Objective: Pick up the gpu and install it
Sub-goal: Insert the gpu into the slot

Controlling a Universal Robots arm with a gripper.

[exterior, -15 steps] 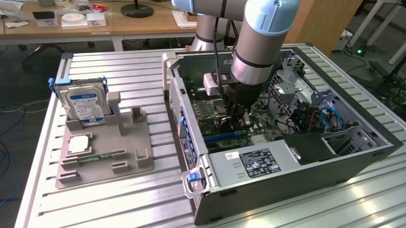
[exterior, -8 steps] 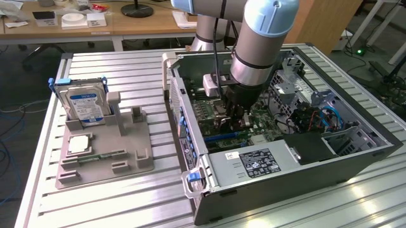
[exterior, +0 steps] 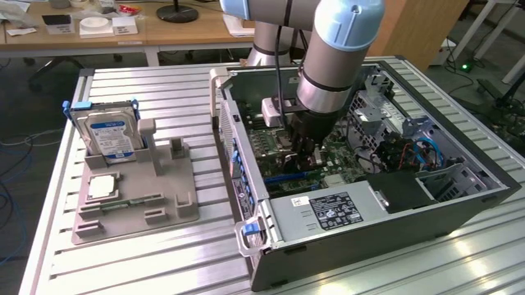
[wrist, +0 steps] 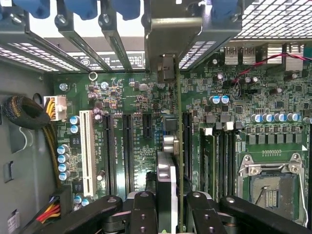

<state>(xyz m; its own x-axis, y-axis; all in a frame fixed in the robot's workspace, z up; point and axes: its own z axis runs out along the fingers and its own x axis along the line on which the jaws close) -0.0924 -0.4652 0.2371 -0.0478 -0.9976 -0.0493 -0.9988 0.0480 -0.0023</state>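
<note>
My gripper [exterior: 302,158] reaches down inside the open computer case [exterior: 459,203], just above the green motherboard [exterior: 275,144]. It is shut on the gpu [wrist: 166,178], which I see edge-on between the two black fingers [wrist: 144,214]. The card stands upright over the long black expansion slots [wrist: 127,151]. Its silver end bracket [wrist: 168,41] sits against the rear slot openings of the case. In the exterior view a reddish part of the gpu [exterior: 300,163] shows under the fingers. I cannot tell whether the card's edge sits in a slot.
A grey holder [exterior: 135,203] on the exterior view's left carries a silver hard drive [exterior: 110,132], a processor chip [exterior: 102,185] and a memory stick [exterior: 125,201]. The power supply [exterior: 328,212], drive cage [exterior: 447,178], cables [exterior: 410,150], white slot [wrist: 87,151] and processor socket [wrist: 269,190] surround the gripper.
</note>
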